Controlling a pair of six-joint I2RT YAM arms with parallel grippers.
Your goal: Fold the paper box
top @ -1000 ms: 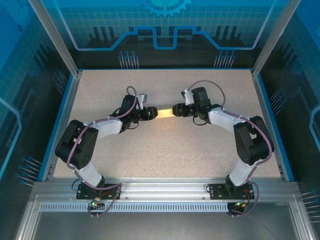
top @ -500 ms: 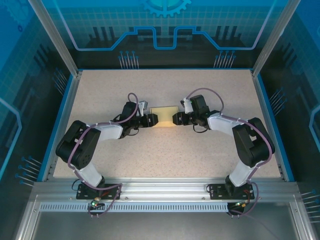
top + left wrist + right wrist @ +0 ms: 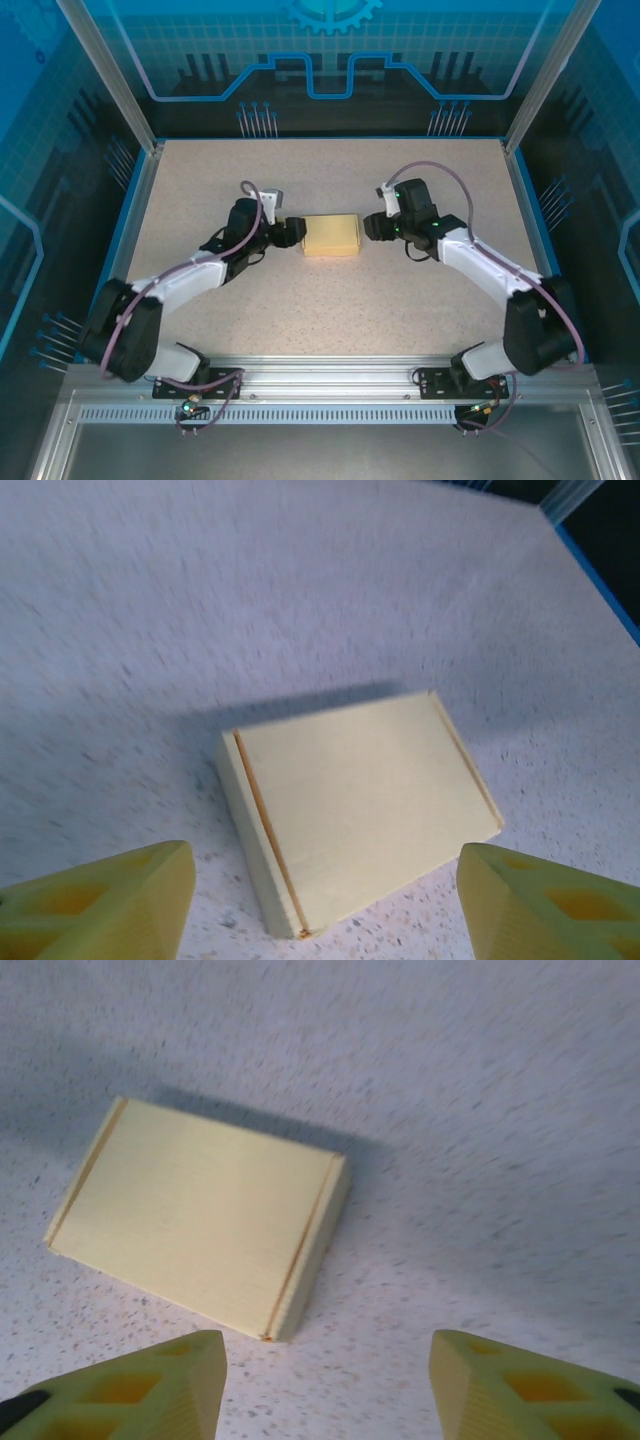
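Paper box point(image 3: 332, 235) lying closed, fully formed, on worktop point(image 3: 330, 310), nearer far edge. Left gripper point(image 3: 293, 232) and right gripper point(image 3: 369, 228) flanking it, both gaping, holding nothing. Folding looking finished; nothing seeming left.

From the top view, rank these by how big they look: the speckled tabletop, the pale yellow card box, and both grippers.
1. speckled tabletop
2. pale yellow card box
3. left gripper and right gripper: they look alike in size, so I leave them unranked.
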